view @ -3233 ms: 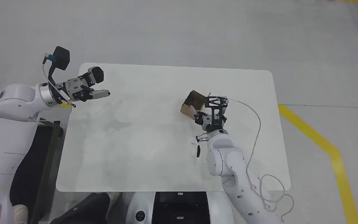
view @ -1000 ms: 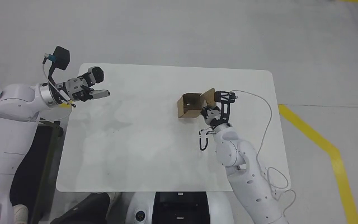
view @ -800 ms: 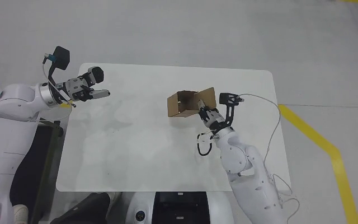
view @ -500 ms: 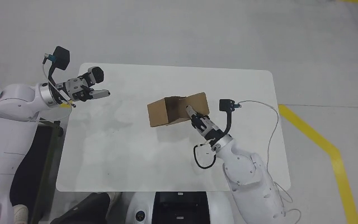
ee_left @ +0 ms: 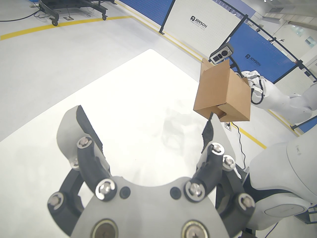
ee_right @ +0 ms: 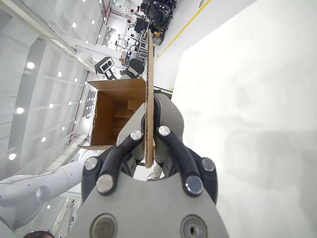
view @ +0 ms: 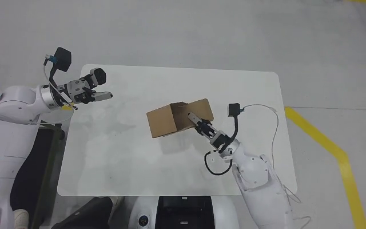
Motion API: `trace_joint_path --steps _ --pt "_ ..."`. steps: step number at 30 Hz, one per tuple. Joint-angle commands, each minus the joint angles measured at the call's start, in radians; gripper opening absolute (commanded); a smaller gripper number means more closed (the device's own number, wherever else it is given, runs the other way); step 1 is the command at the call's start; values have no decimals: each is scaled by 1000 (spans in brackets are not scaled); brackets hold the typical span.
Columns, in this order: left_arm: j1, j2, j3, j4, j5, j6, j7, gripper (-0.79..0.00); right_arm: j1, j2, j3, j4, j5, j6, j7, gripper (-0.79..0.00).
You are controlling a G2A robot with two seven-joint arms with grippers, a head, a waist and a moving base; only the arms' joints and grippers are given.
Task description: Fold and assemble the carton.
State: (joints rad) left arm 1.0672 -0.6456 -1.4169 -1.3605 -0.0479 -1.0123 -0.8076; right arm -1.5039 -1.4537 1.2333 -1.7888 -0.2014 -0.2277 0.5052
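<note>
At far left, above the table's left edge near the far corner: left gripper, pointing right across the top. Fingers spread wide, nothing between them, well apart from everything else.

Near the middle: carton, brown, held clear of the table and tilted, its shadow on the white top just below. Closed side panels turned toward the left gripper, open mouth toward the right arm. From the left wrist, lower flaps partly tucked in, not flush. From the right wrist, bare cardboard inside, with folded flaps at the far end.

Just right of the carton: right gripper, angled in from the near right. Fingers pinched tight on one thin cardboard wall at the carton's open end, one finger on each face, the board's edge running straight between them.

Farther right, off the table: yellow line on the grey floor.
</note>
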Motion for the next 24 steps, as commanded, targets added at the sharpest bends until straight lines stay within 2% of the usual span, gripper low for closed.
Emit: trace_joint_path --steps 1,19,24 --pt "0 0 0 0 0 0 0 0 -4 3 1 0 4 4 8 -785" --pt "0 0 0 0 0 0 0 0 -7 5 6 3 23 10 3 -785" --pt "8 -2 -1 -22 29 10 24 0 -12 3 -5 16 125 15 -47 -785"
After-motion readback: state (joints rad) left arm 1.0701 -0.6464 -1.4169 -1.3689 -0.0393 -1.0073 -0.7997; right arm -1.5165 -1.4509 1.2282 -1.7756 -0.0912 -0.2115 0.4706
